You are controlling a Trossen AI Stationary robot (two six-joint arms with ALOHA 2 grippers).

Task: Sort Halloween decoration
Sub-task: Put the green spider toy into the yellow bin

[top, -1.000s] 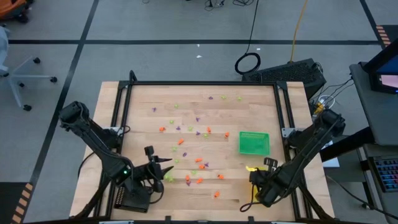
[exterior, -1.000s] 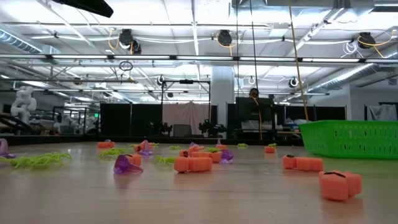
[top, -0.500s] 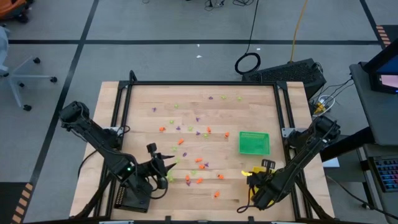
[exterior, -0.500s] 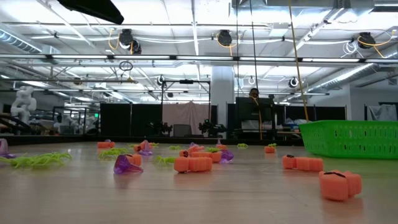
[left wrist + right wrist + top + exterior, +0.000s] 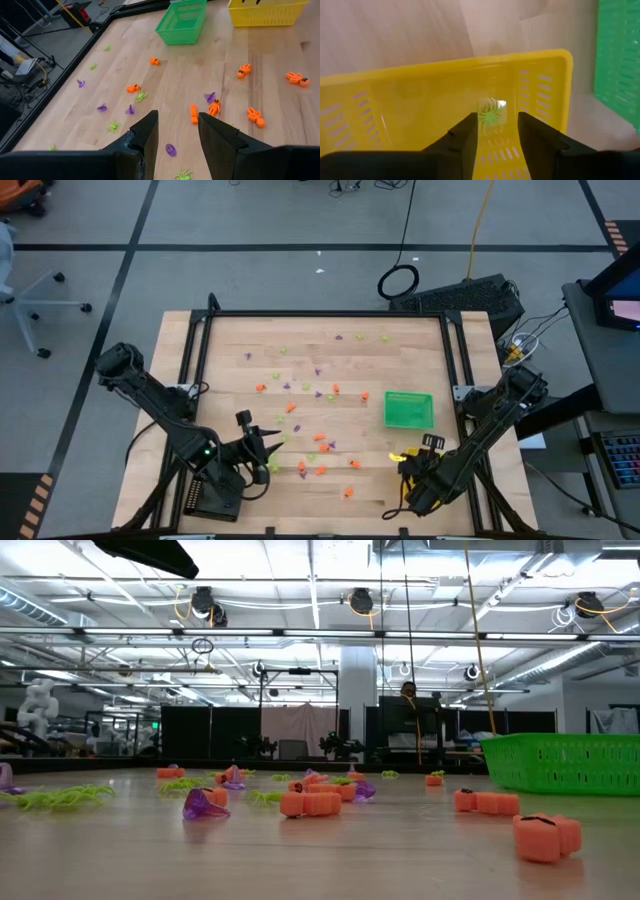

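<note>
Right gripper (image 5: 492,131) now parted over yellow tray (image 5: 410,95) at table's 5 o'clock — lime green spider (image 5: 490,116) released between fingers, nothing held.

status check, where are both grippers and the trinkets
Right gripper open over yellow tray, green spider dropping in. Left gripper open, above scattered trinkets. Nothing in the way.

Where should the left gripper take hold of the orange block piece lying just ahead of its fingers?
Across the short width of the orange block piece, coming straight down from above. It lies flat on the table as a narrow strip, clear of the purple trinket beside it, and the left gripper already stands open.
</note>
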